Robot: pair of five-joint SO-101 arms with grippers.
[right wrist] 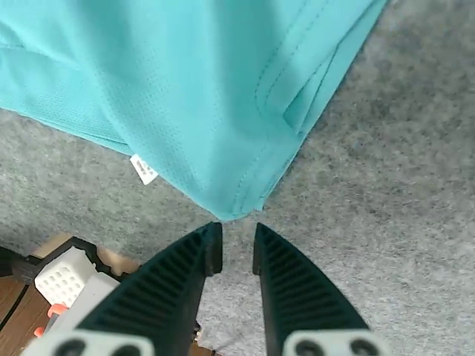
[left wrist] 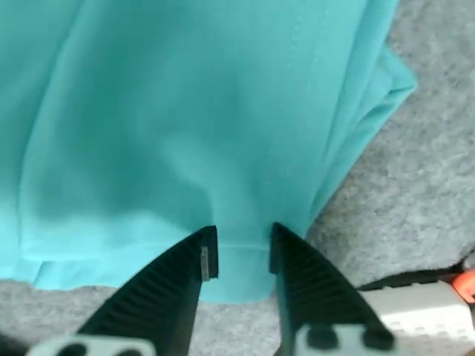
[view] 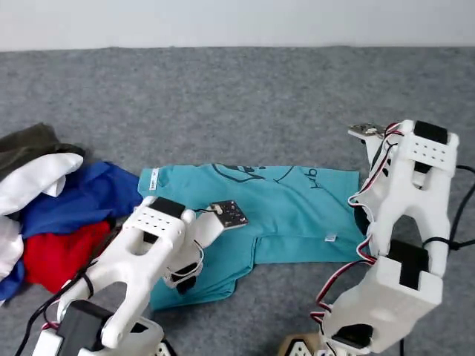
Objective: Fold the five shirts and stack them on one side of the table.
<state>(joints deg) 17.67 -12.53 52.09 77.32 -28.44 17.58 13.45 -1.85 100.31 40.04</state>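
Teal shirt (view: 297, 211) half-folded, flat mid-table; crumpled red/blue/white/olive pile (view: 63, 208) at left.

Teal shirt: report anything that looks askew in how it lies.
The teal shirt lies unevenly. In the high view its left part juts out past the rest of the near edge, so the outline is stepped, not square. A small white tag sticks out at that near edge.

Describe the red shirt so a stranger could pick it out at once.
Find the grey table and the heap of crumpled shirts at its left edge in the high view. The red shirt lies at the heap's near end, beside the blue shirt; nothing else there is red.
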